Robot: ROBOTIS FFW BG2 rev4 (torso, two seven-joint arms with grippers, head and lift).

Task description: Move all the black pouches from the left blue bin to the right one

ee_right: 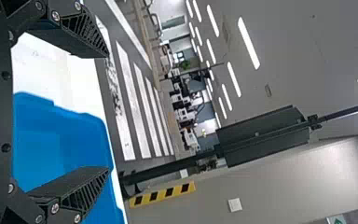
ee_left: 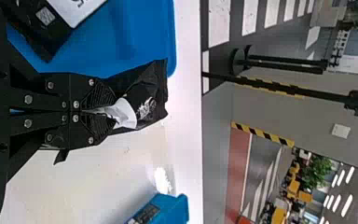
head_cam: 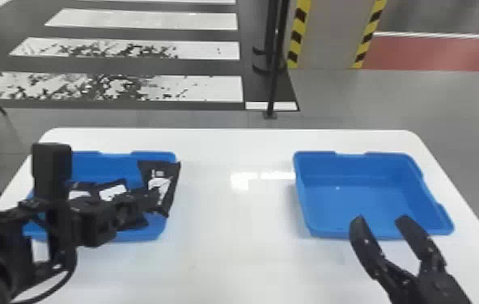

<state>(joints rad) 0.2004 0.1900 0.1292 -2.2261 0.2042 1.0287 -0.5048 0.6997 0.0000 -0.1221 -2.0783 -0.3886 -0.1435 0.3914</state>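
Firstly, at far left: one blue bin (head_cam: 153, 155), the left one, lying beneath the left end effector (head_cam: 153, 197) and its arm, which cross over it from the left side. Contents: black pouches with white labels, one (head_cam: 112, 192) just beyond the left end effector's wrist and another (head_cam: 79, 194) farther left, partly hidden behind the arm; exact count cannot be told. Next item, the left end effector itself: two flat black fingers brought together, clamped on one pouch. Held pouch (head_cam: 161, 178): black, pale label in front, tilted, standing out past the fingertips and over the bin's right-hand rim; the left wrist view shows its pinched end between the ribbed pads (ee_left: 100, 125). Centre: white worktop (head_cam: 226, 242), a bare stretch lying right of the left end effector and carrying both bins. Beyond it, on the floor, one dark upright post (head_cam: 274, 81). Right: second blue bin (head_cam: 356, 196), well apart from the left end effector and just beyond the right end effector (head_cam: 381, 220). Last entry, the right end effector: fingers well apart, nothing between them, tips at the bin's near rim as seen from the head.
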